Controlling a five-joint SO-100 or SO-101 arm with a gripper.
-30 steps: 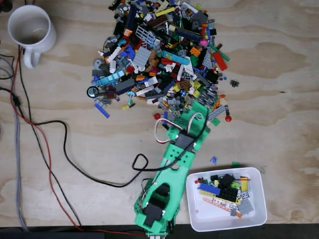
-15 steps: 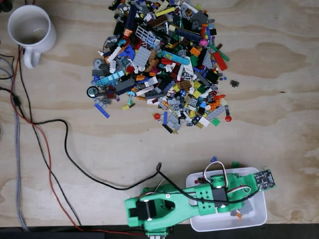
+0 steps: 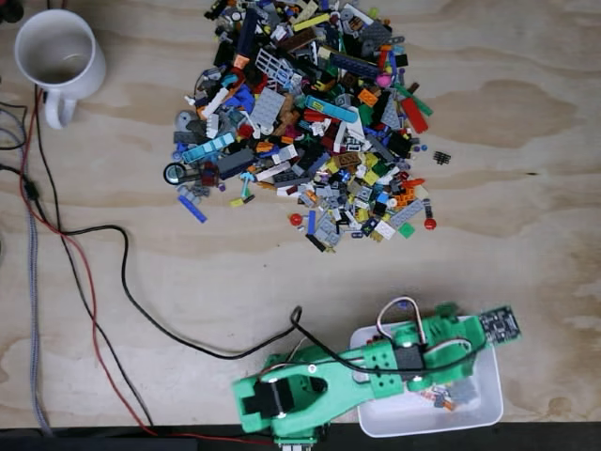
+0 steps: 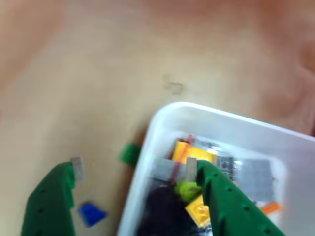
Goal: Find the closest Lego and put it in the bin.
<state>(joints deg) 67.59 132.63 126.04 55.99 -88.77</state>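
The bin point(image 3: 404, 419) is a shallow white tray at the bottom right of the fixed view, and my green arm point(image 3: 366, 371) lies across it. Several Lego pieces point(image 4: 197, 209) lie inside the bin point(image 4: 221, 115): yellow, orange, grey, black and lime. In the wrist view my gripper point(image 4: 133, 169) is open and straddles the bin's wall, one finger point(image 4: 54, 196) over the table and the other finger point(image 4: 221, 196) inside the bin. Nothing is between the pads. A small green piece point(image 4: 130, 153) and a blue piece point(image 4: 91, 214) lie on the table just outside the bin.
A big heap of mixed Lego pieces point(image 3: 310, 113) covers the upper middle of the plywood table. A white mug point(image 3: 56, 56) stands at the top left. Black and red cables point(image 3: 94, 282) run down the left side and curl toward the arm's base.
The arm swung from the heap's lower edge down and right to over the bin. In the last half second it shifted slightly further up and right.
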